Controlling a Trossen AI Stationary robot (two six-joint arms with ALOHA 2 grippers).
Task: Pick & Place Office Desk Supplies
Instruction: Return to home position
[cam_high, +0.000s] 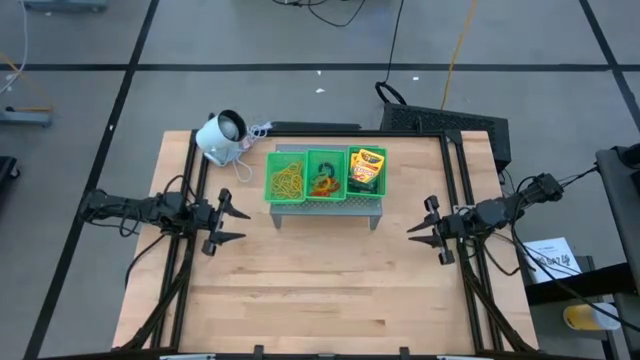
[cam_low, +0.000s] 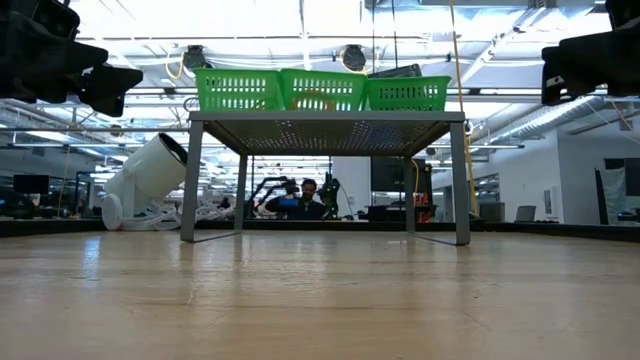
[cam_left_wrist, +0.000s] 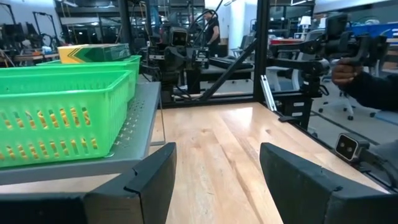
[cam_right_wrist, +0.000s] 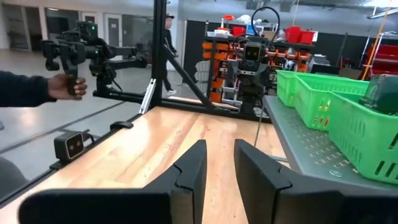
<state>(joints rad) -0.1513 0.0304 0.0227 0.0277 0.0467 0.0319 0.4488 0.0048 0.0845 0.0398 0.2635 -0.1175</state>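
Atop grey stand (cam_high: 330, 208), green tray (cam_high: 306, 151) is holding yellow-green crayon boxes (cam_high: 367, 170), yellowish rubber bands (cam_high: 287, 180) & coloured rings (cam_high: 323, 183). Left gripper (cam_high: 245, 226) & right gripper (cam_high: 418, 222) are hovering w/ fingers apart, empty. Only wrist views are showing a person's hand (cam_right_wrist: 68, 86).

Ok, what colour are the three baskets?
Bright green baskets, clearest in the low view.

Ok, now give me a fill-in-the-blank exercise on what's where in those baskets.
The crayon boxes lie in the green tray's ____ compartment.
The rubber bands lie in the ____ compartment.
The coloured rings lie in the ____ compartment.
The left gripper and right gripper are empty and ____, not shut.
Missing: right, left, middle, open.
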